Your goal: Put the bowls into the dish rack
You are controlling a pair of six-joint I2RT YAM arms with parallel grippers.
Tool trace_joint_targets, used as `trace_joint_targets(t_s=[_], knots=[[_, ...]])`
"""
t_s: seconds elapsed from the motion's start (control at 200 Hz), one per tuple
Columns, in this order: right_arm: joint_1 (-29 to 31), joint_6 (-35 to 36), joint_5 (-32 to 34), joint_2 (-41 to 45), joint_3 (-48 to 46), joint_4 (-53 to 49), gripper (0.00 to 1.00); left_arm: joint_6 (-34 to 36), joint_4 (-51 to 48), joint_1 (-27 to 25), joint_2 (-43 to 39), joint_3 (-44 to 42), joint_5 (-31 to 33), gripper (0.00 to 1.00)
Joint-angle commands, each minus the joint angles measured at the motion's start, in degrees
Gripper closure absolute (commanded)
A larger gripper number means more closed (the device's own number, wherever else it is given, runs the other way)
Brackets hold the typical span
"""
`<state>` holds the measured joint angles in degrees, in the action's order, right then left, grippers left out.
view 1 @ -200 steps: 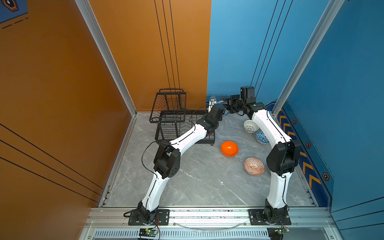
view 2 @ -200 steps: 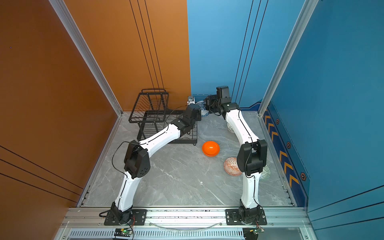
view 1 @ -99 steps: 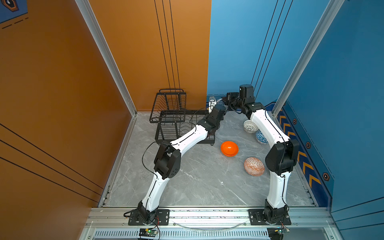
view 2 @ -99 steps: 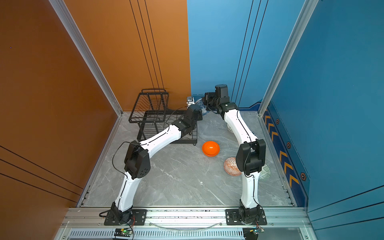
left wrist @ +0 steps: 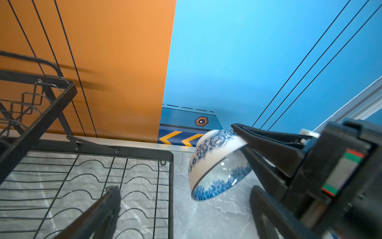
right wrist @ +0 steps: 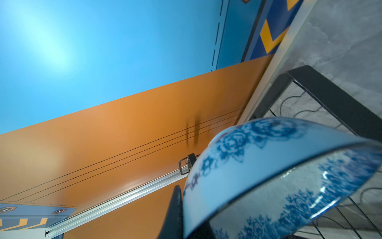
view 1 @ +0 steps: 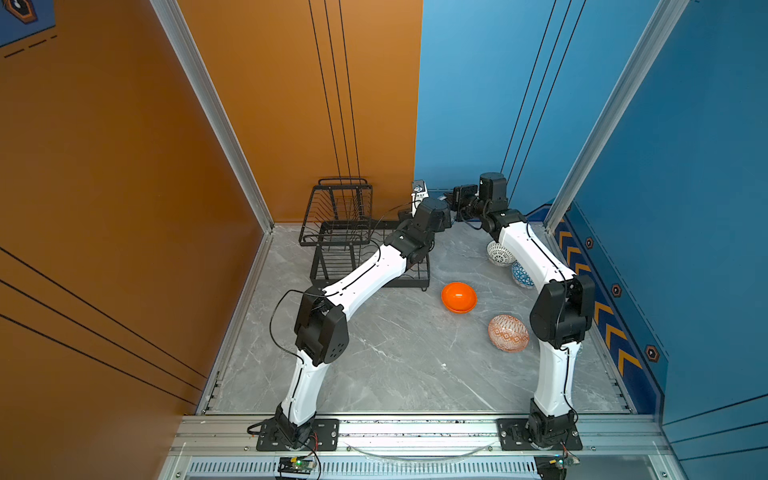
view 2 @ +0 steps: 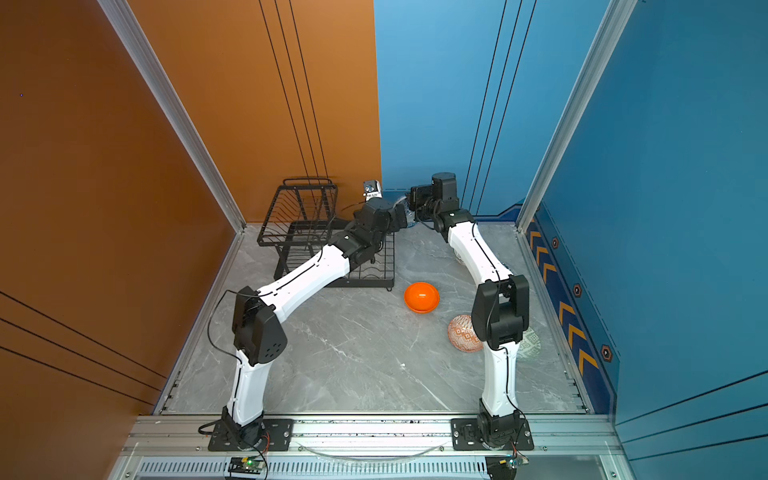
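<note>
Found right pincer [left wrist: 240, 140] clenched on rim of small round blue-white floral ceramic bowl [left wrist: 208, 153], one finger outside, one inside. Saw that bowl held tilted above grey marble table [view 1: 395, 353], mouth angled down. Found left pincer [left wrist: 183, 189] released, fingers spread wide, grasping nothing. Placed floral bowl just ahead of it, touching neither finger. Noted black wire dish rack [left wrist: 124, 152] beside both pincers, with slotted lower tray under left finger [left wrist: 103, 207] and floral bowl just outside tray corner. Spotted remaining bowls on table, nearer arm bases than right pincer: glossy plain orange bowl [view 1: 459, 297], orange-white geometric bowl [view 1: 508, 332], white lattice bowl [view 1: 498, 253], blue triangle-patterned bowl [view 1: 521, 276], pale green patterned bowl [view 2: 528, 343] half hidden by right arm [view 2: 498, 316].
</note>
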<state>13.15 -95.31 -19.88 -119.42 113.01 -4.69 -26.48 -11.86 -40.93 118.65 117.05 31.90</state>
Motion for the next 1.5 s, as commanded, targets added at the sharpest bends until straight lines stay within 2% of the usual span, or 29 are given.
trace_joint_targets(t_s=[0.0, 0.24, 0.375, 0.556, 0.666, 0.961, 1.111, 1.341, 1.496], knots=[[-1.3, 2.5, 0.5, -0.9, -2.5, 14.5, 1.0, -1.6, -9.9, 0.7, -3.6, 1.2, -1.5, 0.02], [1.3, 3.2, 0.7, -3.2, -9.0, 34.0, 1.0, -9.5, -25.0, 6.7, -10.6, 4.8, -9.4, 0.02], [4.4, 6.5, 0.5, -4.1, -9.7, 36.8, 1.0, -13.0, -29.4, 12.1, -15.0, 4.3, -13.9, 0.02], [8.3, 8.0, 1.7, -6.1, -12.5, 40.9, 1.0, -17.4, -29.7, 22.5, -22.7, -3.4, -22.6, 0.02], [10.5, 8.8, 3.2, -8.3, -11.8, 42.2, 1.0, -19.6, -29.7, 28.4, -26.5, -7.7, -27.3, 0.02], [16.2, 11.5, 11.0, -14.1, -7.1, 42.9, 1.0, -22.8, -29.6, 35.7, -33.3, -15.6, -32.3, 0.02], [17.9, 12.8, 14.2, -18.0, -2.5, 41.7, 1.0, -25.3, -27.2, 41.3, -35.1, -20.1, -41.3, 0.02], [19.8, 13.9, 18.0, -23.8, 5.4, 38.1, 1.0, -27.4, -24.9, 46.2, -36.0, -23.4, -48.1, 0.02], [20.6, 14.3, 19.8, -27.4, 10.1, 37.4, 1.0, -31.6, -20.0, 48.8, -37.3, -27.7, -53.1, 0.02]])
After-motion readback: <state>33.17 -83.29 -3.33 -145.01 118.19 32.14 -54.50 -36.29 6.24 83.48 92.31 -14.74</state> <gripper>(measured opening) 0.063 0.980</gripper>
